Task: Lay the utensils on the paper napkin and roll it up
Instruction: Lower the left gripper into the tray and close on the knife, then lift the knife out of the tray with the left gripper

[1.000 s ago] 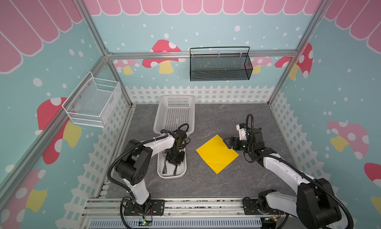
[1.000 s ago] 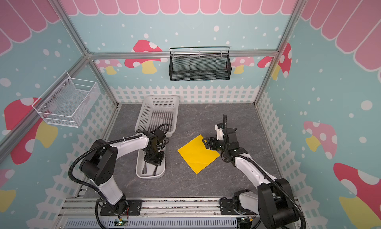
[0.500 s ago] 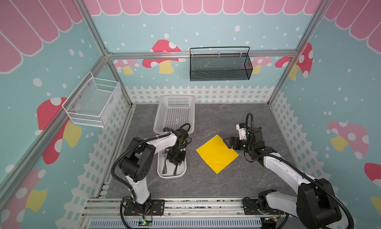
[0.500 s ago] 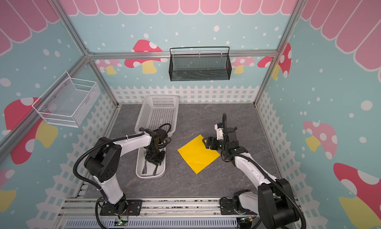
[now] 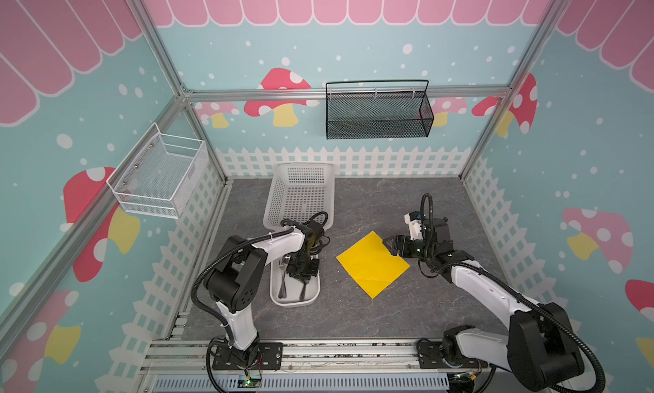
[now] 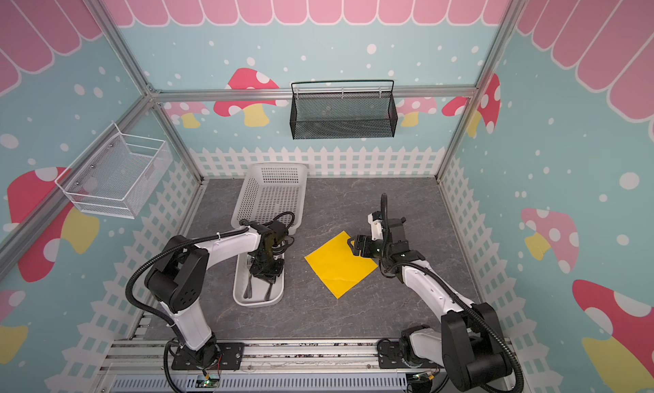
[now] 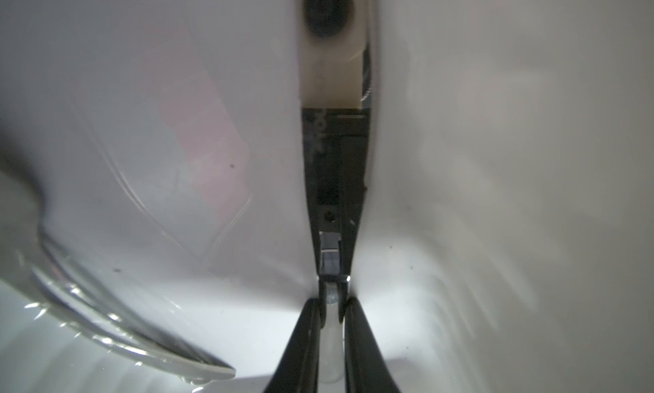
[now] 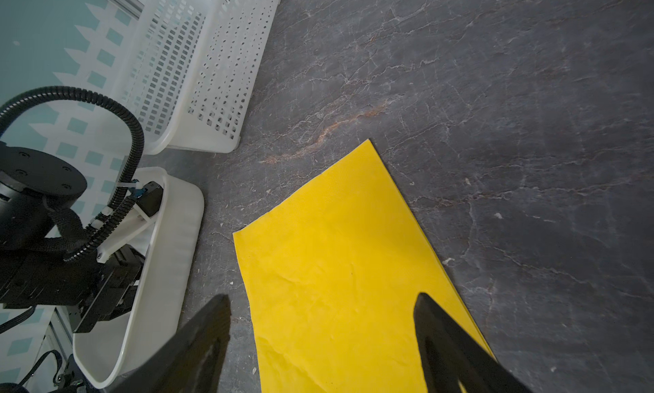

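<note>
The yellow paper napkin [image 5: 371, 263] [image 6: 339, 265] [image 8: 336, 267] lies flat on the grey table, turned like a diamond. The silver utensils lie in the white oblong tray [image 5: 293, 302] [image 6: 256, 302]. A fork [image 5: 282, 278] [image 6: 248, 285] and another handle [image 5: 303, 292] show beside my left gripper [image 5: 300, 274] [image 6: 265, 269], which points down into the tray. In the left wrist view my left gripper [image 7: 332, 304] is shut on the slim end of a shiny utensil [image 7: 334, 161]. A second utensil [image 7: 106, 320] lies beside it. My right gripper [image 5: 389, 244] [image 6: 352, 246] [image 8: 322, 299] stands open over the napkin's far right corner, holding nothing.
A white perforated basket [image 5: 300, 193] [image 6: 270, 193] [image 8: 198, 72] stands just behind the tray [image 8: 177, 232]. A black mesh basket [image 5: 377, 115] hangs on the back wall and a white wire basket [image 5: 159, 175] on the left wall. White picket fencing edges the table.
My left gripper has stayed down in the tray with only a slight shift of its arm. The right arm and the napkin have not moved.
</note>
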